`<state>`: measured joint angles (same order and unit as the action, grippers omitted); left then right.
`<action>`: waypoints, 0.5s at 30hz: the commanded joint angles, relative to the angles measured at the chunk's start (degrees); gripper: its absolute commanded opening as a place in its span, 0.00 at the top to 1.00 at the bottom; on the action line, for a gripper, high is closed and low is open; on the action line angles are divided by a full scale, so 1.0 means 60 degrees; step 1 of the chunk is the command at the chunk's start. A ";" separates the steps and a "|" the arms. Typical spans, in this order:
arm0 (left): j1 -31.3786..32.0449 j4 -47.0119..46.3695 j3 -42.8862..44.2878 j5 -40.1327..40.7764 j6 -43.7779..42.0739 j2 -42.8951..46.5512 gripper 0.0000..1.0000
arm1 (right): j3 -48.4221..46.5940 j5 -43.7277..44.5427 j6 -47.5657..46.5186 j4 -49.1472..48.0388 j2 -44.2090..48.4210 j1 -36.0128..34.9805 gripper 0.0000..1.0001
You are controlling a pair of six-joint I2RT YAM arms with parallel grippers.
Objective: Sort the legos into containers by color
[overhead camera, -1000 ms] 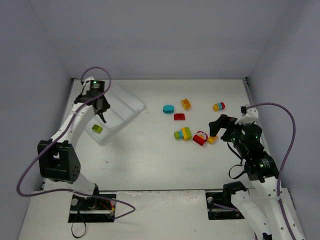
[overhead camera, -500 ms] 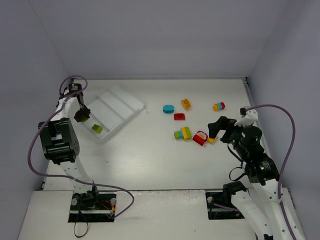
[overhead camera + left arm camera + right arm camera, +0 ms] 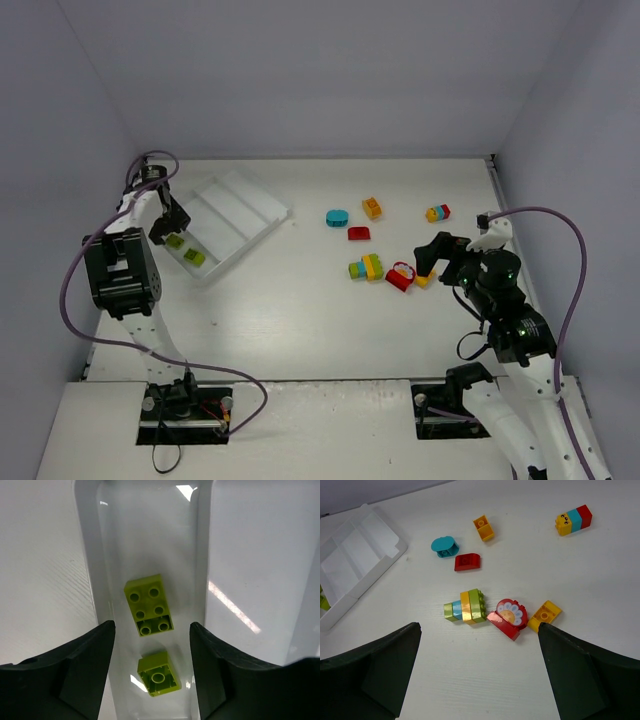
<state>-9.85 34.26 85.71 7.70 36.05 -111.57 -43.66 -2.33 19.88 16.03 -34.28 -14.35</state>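
Two lime legos (image 3: 175,241) lie in the tray's (image 3: 250,215) outer compartment, under the left hand (image 3: 172,218); the left arm (image 3: 120,270) hides that corner. Well right of the tray, loose bricks (image 3: 366,267) sit near the right hand (image 3: 432,255).

Left wrist: fingers apart, empty, just beside the compartment walls (image 3: 90,555). A crooked lift could snag and drag the tray.

Right wrist: fingers wide, empty. The striped cluster (image 3: 465,606) sits just beside a red piece (image 3: 508,617), so a grab may shove both. The tray is cut off.
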 commanded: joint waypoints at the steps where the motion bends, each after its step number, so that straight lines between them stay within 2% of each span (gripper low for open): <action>1: 0.0190 -0.0143 0.0202 -0.0360 -0.0032 0.1306 0.44 | -0.0033 0.0168 -0.0032 -0.0607 -0.0131 -0.0055 0.00; 4: 0.1198 -0.0537 0.0158 -0.0259 -0.0660 0.1835 0.44 | -0.0048 0.0168 -0.0003 -0.0607 -0.0146 -0.0055 0.00; 5: 0.2014 -0.0612 0.0289 -0.0157 -0.1083 0.1880 0.44 | -0.0048 0.0154 -0.0017 -0.0607 -0.0131 -0.0055 0.00; 6: 0.2355 -0.0699 0.0377 -0.0185 -0.1261 0.1910 0.44 | -0.0048 0.0139 -0.0032 -0.0607 -0.0145 -0.0055 0.00; 8: 0.3174 -0.0642 0.0640 -0.0375 -0.1394 0.1764 0.39 | -0.0033 0.0153 -0.0017 -0.0607 -0.0117 -0.0055 0.00; 9: 0.3397 -0.0729 0.0873 -0.0869 -0.1409 0.1691 0.38 | -0.0019 0.0154 -0.0017 -0.0607 -0.0102 -0.0055 0.00; 15: 0.5051 -0.1372 0.1680 -0.1502 -0.2506 0.0945 0.31 | -0.0018 0.0139 -0.0046 -0.0592 -0.0073 -0.0069 0.00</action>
<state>19.14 29.52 92.16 1.21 26.26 -105.54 -43.62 -2.33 19.88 16.03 -34.35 -14.35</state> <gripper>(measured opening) 0.683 0.999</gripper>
